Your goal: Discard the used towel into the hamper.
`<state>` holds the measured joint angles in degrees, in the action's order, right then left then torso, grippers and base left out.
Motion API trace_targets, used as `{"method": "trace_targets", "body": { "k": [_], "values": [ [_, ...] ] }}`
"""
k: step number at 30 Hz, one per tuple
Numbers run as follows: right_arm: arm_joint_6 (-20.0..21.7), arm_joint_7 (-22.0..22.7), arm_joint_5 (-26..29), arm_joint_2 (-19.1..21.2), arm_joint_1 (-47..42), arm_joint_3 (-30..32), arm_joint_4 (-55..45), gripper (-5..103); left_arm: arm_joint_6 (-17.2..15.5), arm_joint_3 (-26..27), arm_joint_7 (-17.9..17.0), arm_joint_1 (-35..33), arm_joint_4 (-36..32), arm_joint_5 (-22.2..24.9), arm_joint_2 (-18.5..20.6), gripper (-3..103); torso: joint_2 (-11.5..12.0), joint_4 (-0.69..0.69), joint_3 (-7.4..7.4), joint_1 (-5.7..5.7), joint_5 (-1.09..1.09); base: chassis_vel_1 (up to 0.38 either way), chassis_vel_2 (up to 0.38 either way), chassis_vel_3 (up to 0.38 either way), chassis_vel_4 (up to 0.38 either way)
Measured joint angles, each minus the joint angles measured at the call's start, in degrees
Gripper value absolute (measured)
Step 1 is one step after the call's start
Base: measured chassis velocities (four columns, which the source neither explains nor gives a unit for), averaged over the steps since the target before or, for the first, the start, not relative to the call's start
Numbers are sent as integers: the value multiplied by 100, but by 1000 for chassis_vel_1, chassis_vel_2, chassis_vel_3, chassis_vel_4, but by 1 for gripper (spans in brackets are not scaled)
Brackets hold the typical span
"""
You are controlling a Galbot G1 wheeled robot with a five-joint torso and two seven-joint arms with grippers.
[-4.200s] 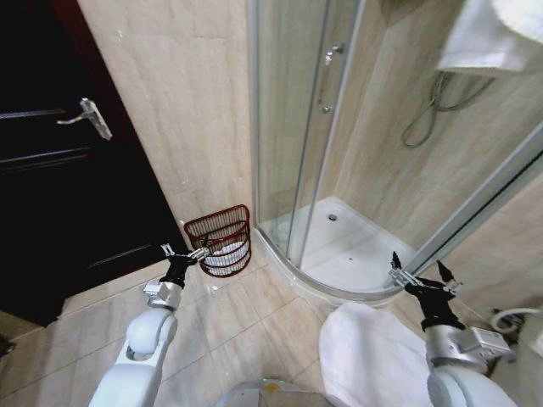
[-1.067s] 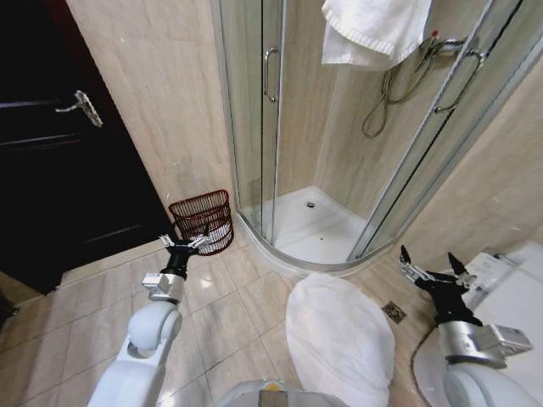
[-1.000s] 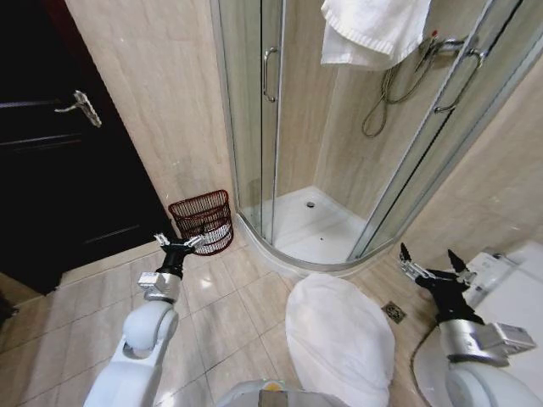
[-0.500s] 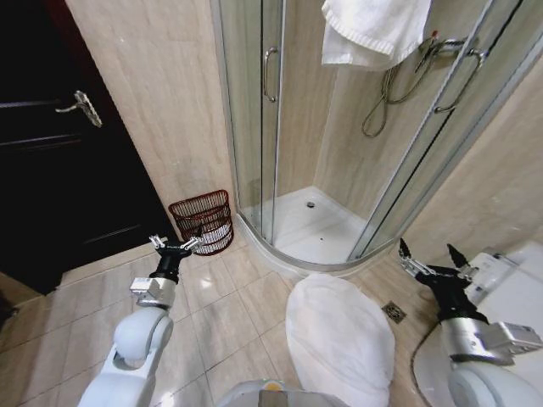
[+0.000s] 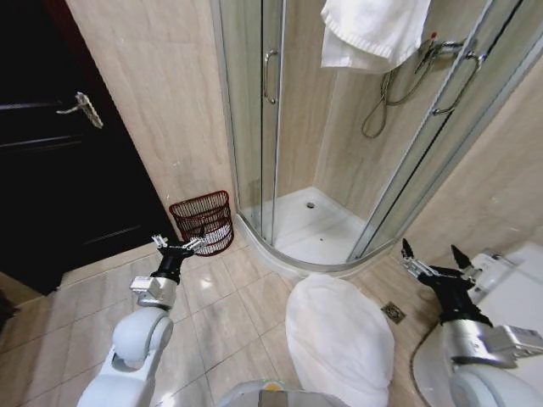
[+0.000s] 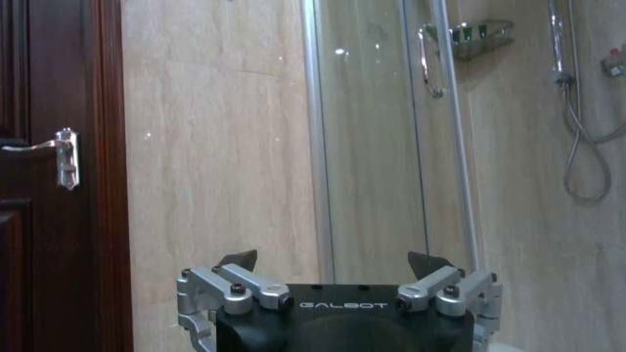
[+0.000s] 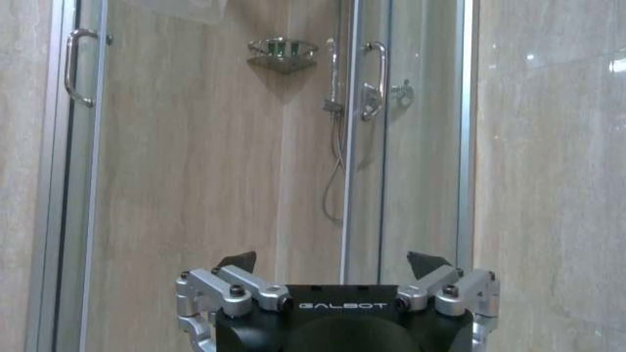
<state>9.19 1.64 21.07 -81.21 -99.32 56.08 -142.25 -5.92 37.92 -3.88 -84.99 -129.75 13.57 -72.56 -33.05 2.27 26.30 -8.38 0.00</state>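
While the head camera looks down on a beige-tiled bathroom floor (image 5: 229, 322), the nearest thing is a large white oval bath mat (image 5: 339, 339) lying flat at about five o'clock in that view, just in front of the shower threshold. At roughly eight o'clock, the robot's white left arm reaches forward and its black left gripper (image 5: 176, 247) hangs above the floor with its fingers spread apart and nothing between them. At roughly four o'clock, the black right gripper (image 5: 434, 261) is raised beside a white fixture (image 5: 517, 297) at the frame's edge, its fingers likewise splayed wide and empty. A small square metal floor drain (image 5: 393, 311) sits between the mat and the right gripper.

Just beyond the left gripper, near nine o'clock from the picture's centre, stands the small round dark reddish-brown wire hamper (image 5: 204, 222), upright on the floor against the beige stone wall (image 5: 153, 102), with something white inside it. It sits between a dark wooden door with a silver lever handle (image 5: 51, 170) and the curved glass shower enclosure (image 5: 263, 127). The enclosure's open sliding glass panel and its raised white tray (image 5: 318, 229) lie beside the hamper. Farthest off, at one o'clock, a white towel (image 5: 369, 30) hangs draped over the top of the enclosure, above a silver shower hose (image 5: 382, 102).
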Motion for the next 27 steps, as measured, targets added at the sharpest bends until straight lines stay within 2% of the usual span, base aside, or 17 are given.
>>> {"method": "trace_targets", "body": {
  "k": [27],
  "values": [
    [-56,-55,5,3,9,-48,122,100,-17,34,-23,-71,21,-70,-63,100,-703,0,399,-303,0,0,0,0,0]
  ]
}}
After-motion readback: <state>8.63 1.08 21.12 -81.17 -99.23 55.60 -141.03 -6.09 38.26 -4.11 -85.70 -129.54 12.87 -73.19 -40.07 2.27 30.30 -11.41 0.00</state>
